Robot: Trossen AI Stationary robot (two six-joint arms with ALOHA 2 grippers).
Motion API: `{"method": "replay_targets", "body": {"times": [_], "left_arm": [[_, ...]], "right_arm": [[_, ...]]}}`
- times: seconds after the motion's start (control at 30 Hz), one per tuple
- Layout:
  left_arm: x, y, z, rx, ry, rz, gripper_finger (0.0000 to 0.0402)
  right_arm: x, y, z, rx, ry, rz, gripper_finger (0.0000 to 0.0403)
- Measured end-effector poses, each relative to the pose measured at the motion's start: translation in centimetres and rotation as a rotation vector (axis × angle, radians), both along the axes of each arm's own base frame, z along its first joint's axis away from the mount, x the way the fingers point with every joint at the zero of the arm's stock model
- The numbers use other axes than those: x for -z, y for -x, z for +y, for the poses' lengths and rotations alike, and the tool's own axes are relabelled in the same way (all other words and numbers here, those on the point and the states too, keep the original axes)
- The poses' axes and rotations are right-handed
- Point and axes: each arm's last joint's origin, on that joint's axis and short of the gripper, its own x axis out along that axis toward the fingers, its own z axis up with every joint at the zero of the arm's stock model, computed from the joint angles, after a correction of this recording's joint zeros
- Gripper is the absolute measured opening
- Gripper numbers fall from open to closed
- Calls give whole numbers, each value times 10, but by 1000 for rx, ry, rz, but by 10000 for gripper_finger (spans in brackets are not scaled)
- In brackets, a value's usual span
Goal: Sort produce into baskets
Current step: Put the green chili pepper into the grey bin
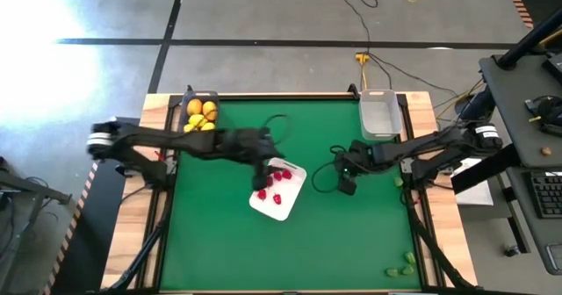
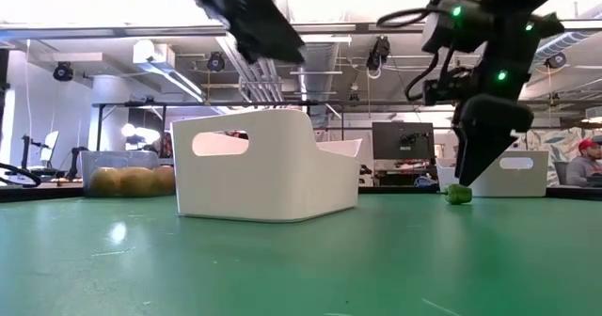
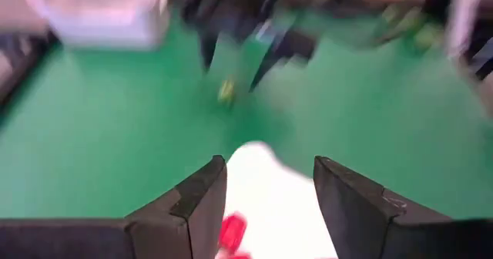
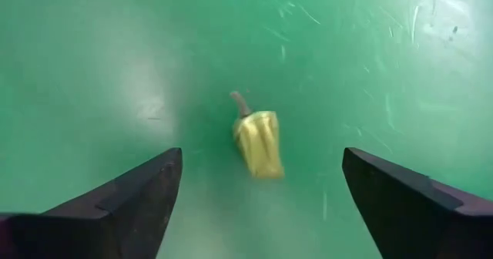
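High view: white tray [image 1: 297, 190] sits mid-table w/ red berries [image 1: 274, 185] on it. Dark bin [image 1: 201, 97] at the tray's 10 o'clock holds lemons and orange citrus [image 1: 201, 116]; clear bin [image 1: 381, 112] at the tray's 2 o'clock, nothing visible in it. Left gripper [image 1: 261, 183] is over the tray's near-left edge, right by the berries. Right gripper [image 1: 347, 186] hangs at the tray's 3 o'clock, apart from it. More green pieces [image 1: 402, 265] lie near the table's 5 o'clock corner, well away from both arms.

Low view: right gripper [image 2: 480, 156] points down, tips just above the mat; a small green piece [image 2: 458, 194] sits on the mat just beside them. White tray [image 2: 268, 165] mid-frame, left arm above it.

Left wrist view: left gripper [image 3: 269, 193] fingers parted to a medium gap, nothing between them, tray and a red berry [image 3: 232, 230] right under. Blurred, so little else to tell.

Right wrist view: right gripper [image 4: 262, 193] spread wide, empty. A small yellow-green pepper-like piece [image 4: 259, 142] w/ stem lies on the mat between the fingers and just ahead of the tips. Its long axis runs about 11-to-5, stem at 11, so roughly crosswise to the closing direction. Right arm is clearly the nearer one; I'd judge a short drop fwd and down, then a close across the narrow body, is what's called for. Risk: the rounded piece rolling out.
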Motion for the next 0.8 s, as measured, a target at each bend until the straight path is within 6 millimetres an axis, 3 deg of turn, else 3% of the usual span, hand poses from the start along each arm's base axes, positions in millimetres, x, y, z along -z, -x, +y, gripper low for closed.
{"method": "replay_targets", "body": {"times": [0.2, 0.4, 0.6, 0.8], "left_arm": [[4, 61, -7, 23, -14, -416, 178], [11, 101, -5, -44, -109, -665, 178], [14, 115, -3, -123, -150, -740, 178], [18, 108, -2, -141, -156, -733, 178]], "right_arm": [[20, -4, -14, 12, -47, 72, 286], [25, -9, -17, 41, -77, 93, 208], [14, -16, -21, 82, -43, 44, 114], [-17, -28, -38, 154, -48, 49, 36]]}}
